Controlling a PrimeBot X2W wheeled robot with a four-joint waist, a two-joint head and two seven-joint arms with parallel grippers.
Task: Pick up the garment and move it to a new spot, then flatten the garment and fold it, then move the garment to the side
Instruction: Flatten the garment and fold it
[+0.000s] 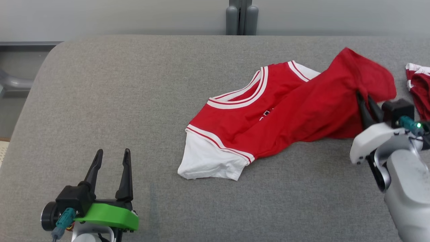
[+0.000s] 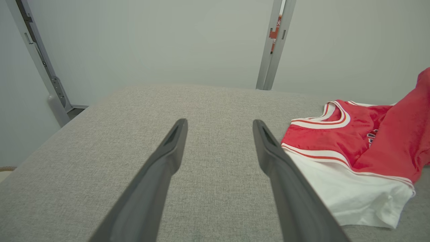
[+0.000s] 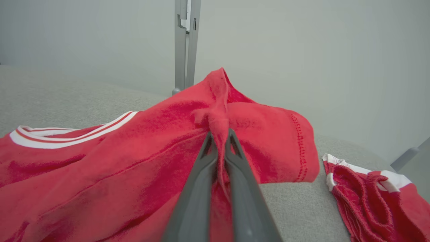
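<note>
The red knit jersey garment with white sleeves and striped trim (image 1: 268,117) lies on the right half of the broad grey cloth-covered bench (image 1: 134,101). Its collar faces the far edge and one white sleeve is spread flat toward the near side. At the right its red lower part is bunched and lifted off the bench, where the right pincer (image 1: 364,97) has hold of it.

From where I stand the bench's whole left half is bare. It has a rounded far-left corner, and its straight far edge runs along the pale wall past an upright grey metal post (image 1: 242,16). The left pincer (image 1: 113,151) sits over that bare stretch near the front, its two dark fingers spread wide with nothing between them, well apart from the white sleeve.

In the head view the right fingertips are lost among the folds. The right wrist view shows them (image 3: 231,134) pressed together on a pinched ridge of red fabric, with the stitched hem flopping over to the right. The left wrist view gives a low look across the open surface to the sleeve's cuff, lying flat.

Smallest is a crumpled red-and-white cloth (image 1: 418,90) on the bench at the far right. It is near the lifted hem but not touching it, so there is less free room on that side.
</note>
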